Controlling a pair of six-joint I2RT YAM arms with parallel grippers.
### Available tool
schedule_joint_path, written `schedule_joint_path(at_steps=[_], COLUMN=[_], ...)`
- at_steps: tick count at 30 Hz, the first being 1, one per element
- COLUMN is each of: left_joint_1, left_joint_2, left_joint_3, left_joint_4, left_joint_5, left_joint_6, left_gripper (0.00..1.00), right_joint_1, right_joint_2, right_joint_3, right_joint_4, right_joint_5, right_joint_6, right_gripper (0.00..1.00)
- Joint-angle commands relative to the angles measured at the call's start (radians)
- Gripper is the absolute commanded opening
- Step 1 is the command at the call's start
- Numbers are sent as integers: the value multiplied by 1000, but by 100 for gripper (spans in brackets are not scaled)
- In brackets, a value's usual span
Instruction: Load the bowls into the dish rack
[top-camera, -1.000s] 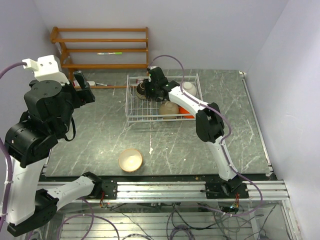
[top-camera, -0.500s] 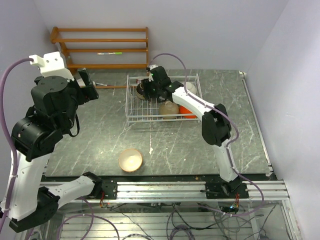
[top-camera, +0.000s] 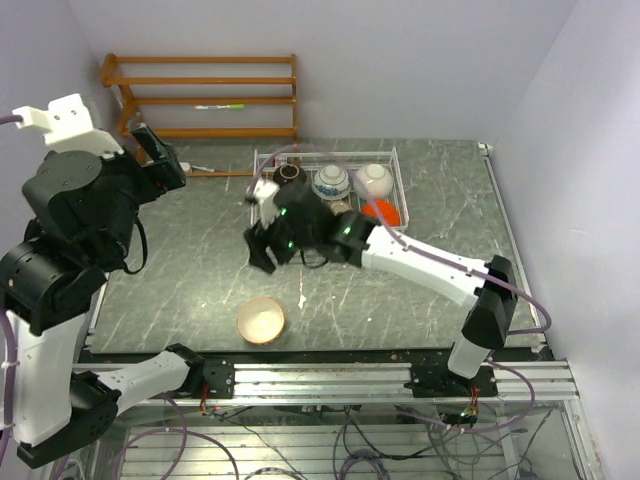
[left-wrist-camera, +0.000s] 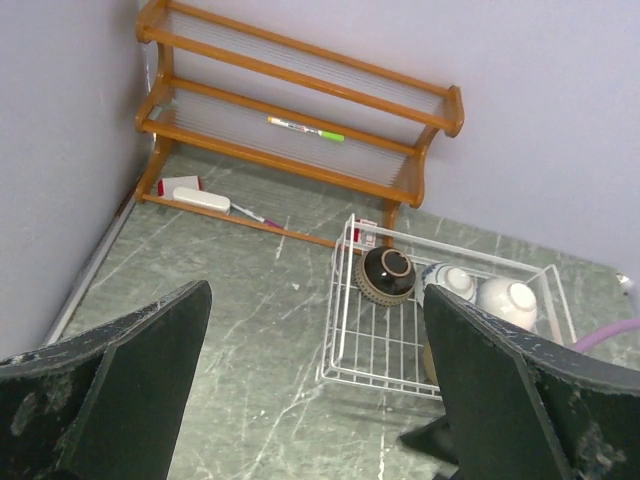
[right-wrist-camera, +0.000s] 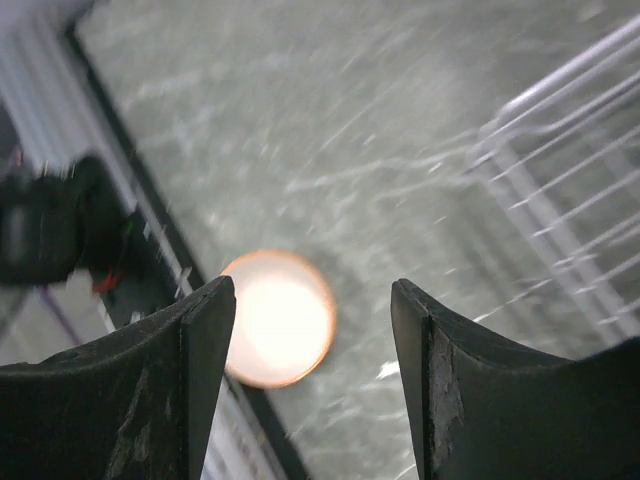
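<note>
While the tan-lined bowl (top-camera: 260, 320) sits mouth-up, right tool (top-camera: 260, 247) parted and empty nearby, left tool (left-wrist-camera: 315, 292) wide and empty

The dish rack (left-wrist-camera: 370, 345) sat far back on the desk (top-camera: 190, 260), bowls (top-camera: 331, 181) inside it. One bowl (top-camera: 260, 320) lay well apart near the front edge. A shelf (top-camera: 200, 100) stood behind, to the left.

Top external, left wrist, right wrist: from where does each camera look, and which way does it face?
Top external: above and behind the robot, looking down on the table; the left claw and the right claw show.
Left wrist: high at the left, facing the wooden shelf and the dish rack; its own open claw shows.
Right wrist: over the table, facing down at the tan bowl; its own open claw shows.
Shared: top external and right wrist both see the tan bowl.
</note>
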Motion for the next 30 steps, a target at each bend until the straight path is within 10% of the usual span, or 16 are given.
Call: schedule_joint_path(at_steps=[1,20,30], left_joint_1=[-6,-5,-6], left_joint_2=[-40,-110,-117], left_joint_3=[25,1,-35], left_joint_4=[-32,-183,-187], left_joint_5=[9,98,86], left_joint_6=[-67,-238,-227], left_gripper=[99,99,99], right_joint_1=[139,345,359], right_joint_2=[1,270,345], right_joint_3=[-97,-108,-126], right_joint_4=[-72,-58,-38], right_joint_5=[-62,-20,-13], right_joint_6=[-40,-86,-91], right_gripper=[64,62,38])
